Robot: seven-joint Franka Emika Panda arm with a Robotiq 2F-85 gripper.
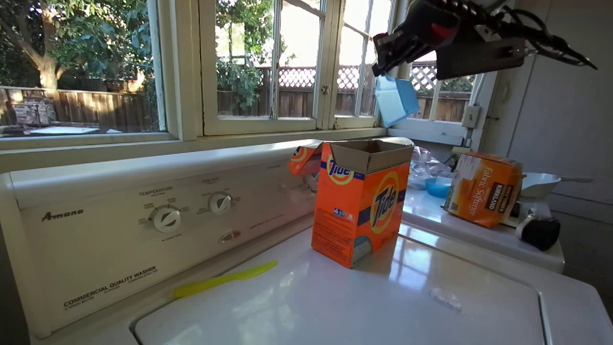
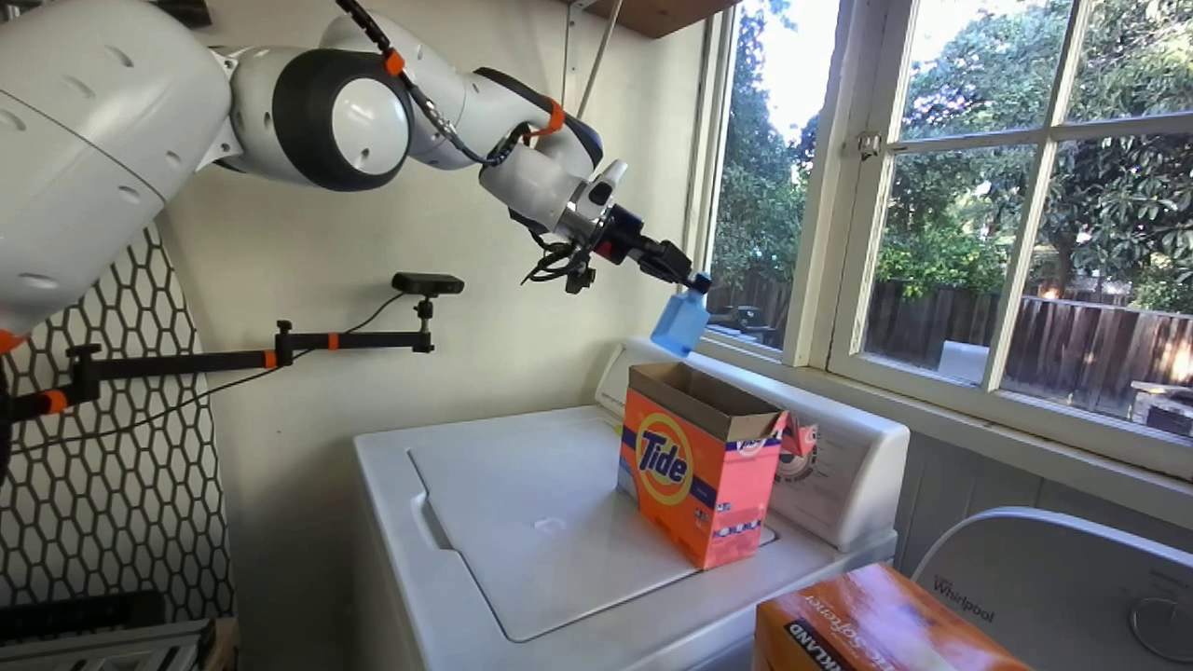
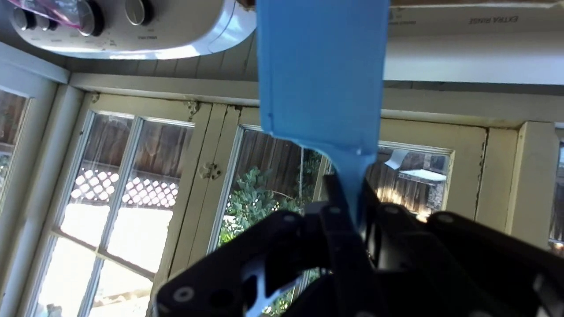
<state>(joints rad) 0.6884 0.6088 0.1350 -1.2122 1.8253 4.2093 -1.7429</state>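
I saw the tool [image 2: 699,282] pinching the blue scoop [image 2: 680,324] by its handle [image 3: 352,178], so the scoop hung slanting below it and higher than the open Tide box [image 2: 685,494] near the washer's [image 2: 541,582] back edge.

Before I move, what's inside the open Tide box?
The Tide box shows only brown inner walls near its top; the bottom and any contents are hidden from these angles. The blue scoop is outside, higher up, in the claw.
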